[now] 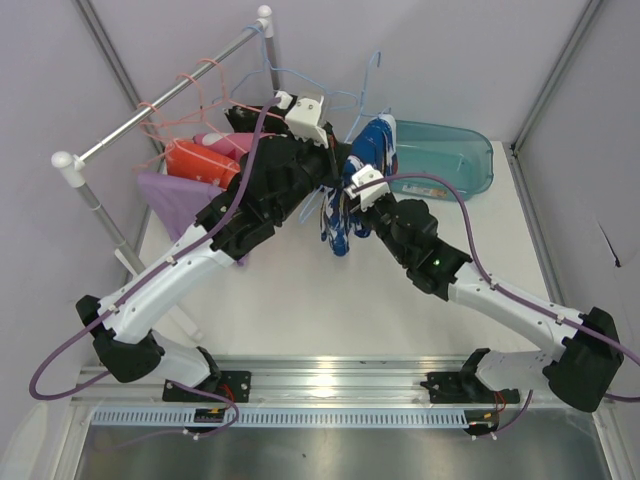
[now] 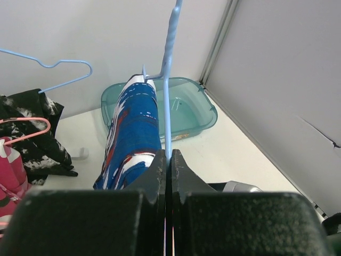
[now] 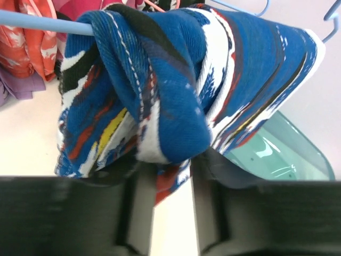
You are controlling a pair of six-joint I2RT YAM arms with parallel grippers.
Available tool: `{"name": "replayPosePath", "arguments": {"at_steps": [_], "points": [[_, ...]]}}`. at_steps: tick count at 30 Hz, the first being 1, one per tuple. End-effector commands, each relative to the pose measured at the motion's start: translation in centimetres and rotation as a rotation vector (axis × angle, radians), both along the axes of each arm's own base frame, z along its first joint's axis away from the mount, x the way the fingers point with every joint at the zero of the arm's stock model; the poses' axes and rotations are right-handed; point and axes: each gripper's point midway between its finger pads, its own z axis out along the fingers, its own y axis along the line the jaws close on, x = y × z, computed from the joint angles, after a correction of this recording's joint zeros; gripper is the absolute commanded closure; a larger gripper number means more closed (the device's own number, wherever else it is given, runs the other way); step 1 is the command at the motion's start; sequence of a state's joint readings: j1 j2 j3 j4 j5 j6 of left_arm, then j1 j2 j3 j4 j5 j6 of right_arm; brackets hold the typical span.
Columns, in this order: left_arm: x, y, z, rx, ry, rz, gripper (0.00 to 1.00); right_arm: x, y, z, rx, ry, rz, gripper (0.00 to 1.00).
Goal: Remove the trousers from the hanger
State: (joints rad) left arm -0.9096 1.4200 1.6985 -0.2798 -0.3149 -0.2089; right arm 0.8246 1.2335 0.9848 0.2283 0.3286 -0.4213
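Note:
The blue-white-red patterned trousers (image 1: 372, 145) hang folded over a light-blue hanger (image 1: 372, 75) held off the rail, in front of the teal bin. My left gripper (image 2: 167, 157) is shut on that hanger's wire (image 2: 167, 106), with the trousers (image 2: 130, 133) just left of it. My right gripper (image 3: 173, 165) is closing on a bunched lower fold of the same trousers (image 3: 176, 80), below the hanger's bar (image 3: 37, 20). Lavender (image 1: 170, 195), orange (image 1: 190, 158) and pink-magenta (image 1: 225, 145) trousers hang on the rail. The black speckled pair (image 2: 32, 128) hangs beside them.
The rail (image 1: 170, 95) runs from a left post to the back post, with pink and blue wire hangers on it. A teal bin (image 1: 450, 155) sits at the back right of the white table. Grey walls close in on both sides.

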Motion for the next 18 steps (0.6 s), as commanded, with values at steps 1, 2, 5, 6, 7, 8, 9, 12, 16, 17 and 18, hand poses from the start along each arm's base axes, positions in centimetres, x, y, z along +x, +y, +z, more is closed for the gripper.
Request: {"name": "replayPosePath", "arguments": {"at_steps": [1, 2, 5, 6, 7, 8, 9, 12, 16, 17, 18], "points": [[-3.3, 3.4, 12.2, -0.296, -0.219, -0.015, 1.0, 0.6, -0.7, 4.4, 0.068, -0.1, -0.026, 0.69], [-3.4, 3.4, 12.3, -0.302, -0.219, -0.018, 1.0, 0.7, -0.9, 4.7, 0.079, -0.111, -0.028, 0.74], [-3.6, 3.4, 12.0, -0.31, -0.214, -0.027, 1.0, 0.7, -1.2, 5.3, 0.084, -0.13, -0.024, 0.82], [-3.6, 3.3, 11.9, -0.309, -0.211, -0.027, 1.0, 0.7, -1.3, 5.3, 0.079, -0.133, -0.026, 0.86], [-3.5, 3.4, 11.7, -0.305, -0.207, -0.023, 1.0, 0.5, -1.4, 5.7, 0.076, -0.143, -0.022, 0.88], [-3.5, 3.5, 11.7, -0.306, -0.204, -0.022, 1.0, 0.5, -1.6, 5.8, 0.061, -0.151, -0.022, 0.9], [-3.5, 3.5, 11.5, -0.303, -0.201, -0.02, 1.0, 0.4, -1.6, 5.9, 0.056, -0.156, -0.017, 0.93], [-3.7, 3.8, 11.6, -0.314, -0.193, -0.013, 1.0, 0.0, -1.9, 6.6, 0.066, -0.165, -0.01, 1.0], [-3.7, 4.6, 11.4, -0.324, -0.184, 0.013, 1.0, -0.2, -2.1, 7.1, 0.108, -0.116, 0.027, 1.0], [-3.6, 4.6, 11.3, -0.324, -0.181, 0.017, 1.0, -0.3, -2.3, 7.4, 0.116, -0.105, 0.031, 1.0], [-3.4, 4.6, 10.8, -0.312, -0.168, 0.029, 1.0, -0.4, -2.6, 7.6, 0.129, -0.104, 0.029, 1.0]]}}
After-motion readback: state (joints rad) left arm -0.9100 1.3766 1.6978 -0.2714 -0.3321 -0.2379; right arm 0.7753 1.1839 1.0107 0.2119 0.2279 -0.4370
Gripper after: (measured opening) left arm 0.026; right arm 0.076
